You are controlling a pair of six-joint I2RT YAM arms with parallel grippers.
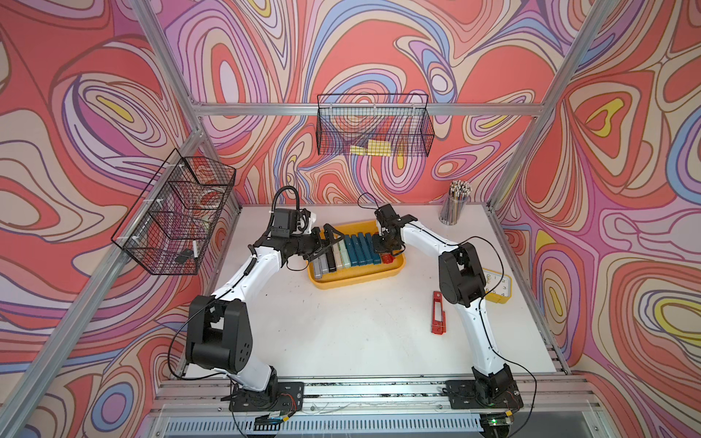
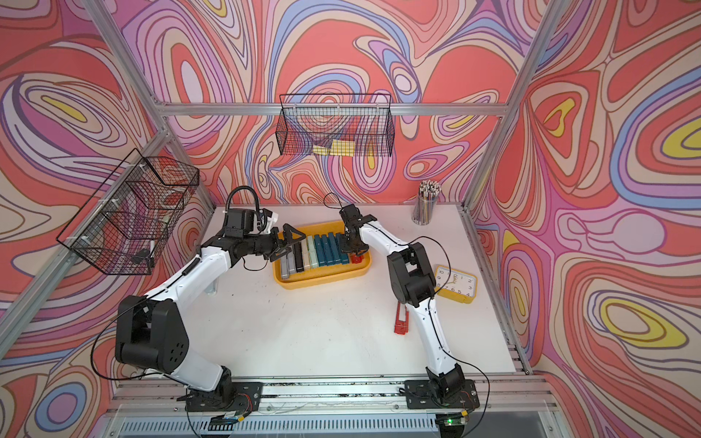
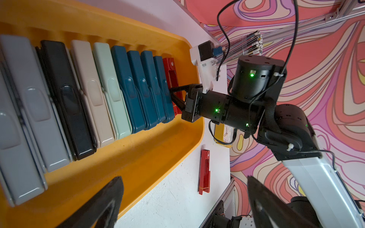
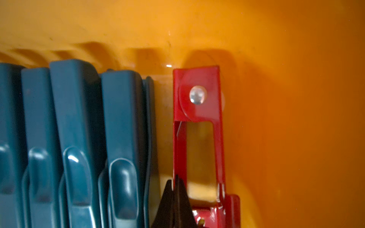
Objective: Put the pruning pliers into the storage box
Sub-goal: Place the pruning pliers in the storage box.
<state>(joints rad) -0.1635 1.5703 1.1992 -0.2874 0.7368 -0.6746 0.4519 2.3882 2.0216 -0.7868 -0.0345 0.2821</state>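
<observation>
My right gripper [image 4: 174, 189] is clamped on the thin side rail of the red pruning pliers [image 4: 197, 94], stiff, light and slick by the look, at the storage box's [image 4: 296, 98] right end; my left gripper [image 1: 327, 242] gapes empty.

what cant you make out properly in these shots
Red pliers in the tray: top views, mostly under the right gripper.
One grey pliers: left wrist view, cut by the frame edge.
Alarm clock: a top view, right arm partly covers it.
Side basket contents: too small behind mesh.
</observation>
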